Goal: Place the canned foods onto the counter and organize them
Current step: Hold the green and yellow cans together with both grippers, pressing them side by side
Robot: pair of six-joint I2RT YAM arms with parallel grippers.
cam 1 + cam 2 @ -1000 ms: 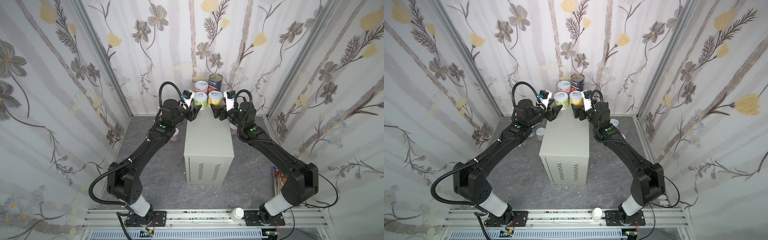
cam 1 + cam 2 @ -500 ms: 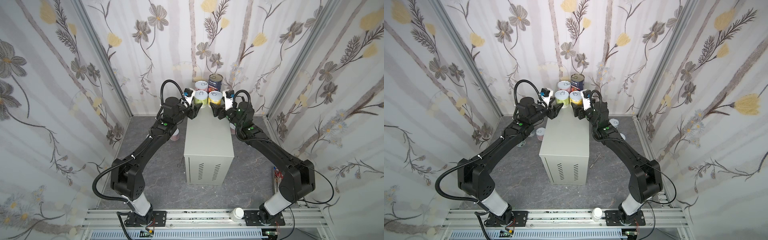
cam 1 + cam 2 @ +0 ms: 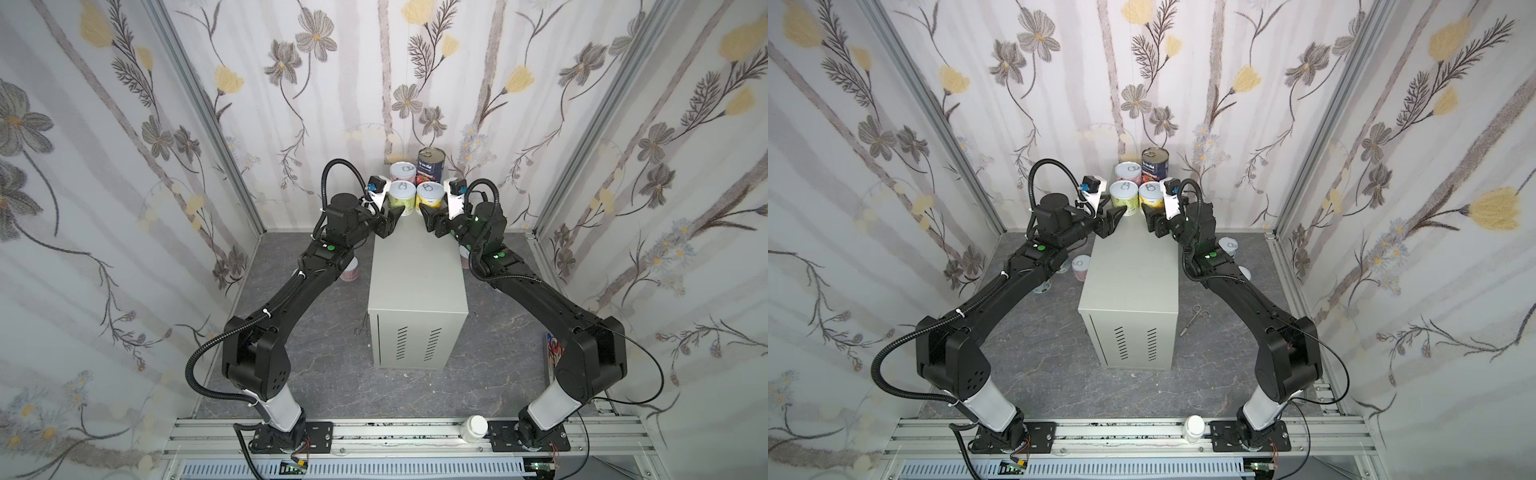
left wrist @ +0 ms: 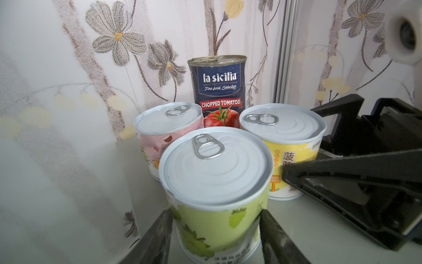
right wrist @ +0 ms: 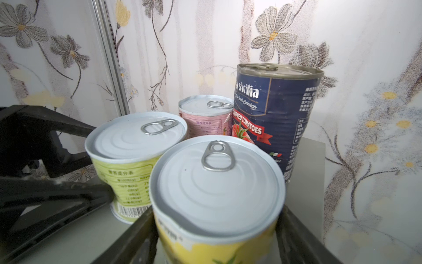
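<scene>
Four of the canned foods stand at the far end of the light-grey counter (image 3: pixel 415 270) (image 3: pixel 1129 274). At the back are a pink can (image 3: pixel 402 170) (image 4: pixel 164 123) and the tall dark-blue tomato can (image 3: pixel 431 164) (image 5: pixel 274 109). In front are a green can (image 3: pixel 402 197) (image 4: pixel 217 182) and a yellow can (image 3: pixel 430 195) (image 5: pixel 217 189). My left gripper (image 3: pixel 397 214) (image 4: pixel 215 212) is shut on the green can, with a finger against each side. My right gripper (image 3: pixel 424 214) (image 5: pixel 217 209) hugs both sides of the yellow can. Both cans rest upright on the counter.
More short cans sit on the dark floor: a pink one (image 3: pixel 1080 266) left of the counter and two (image 3: pixel 1229 245) (image 3: pixel 1246 272) to its right, partly under the arm. Scissors (image 3: pixel 1194 318) lie right of the counter. A white bottle (image 3: pixel 473 428) stands on the front rail.
My right gripper's jaws have closed in on the yellow can. The left arm has pushed slightly toward the back wall, still holding the green can.
</scene>
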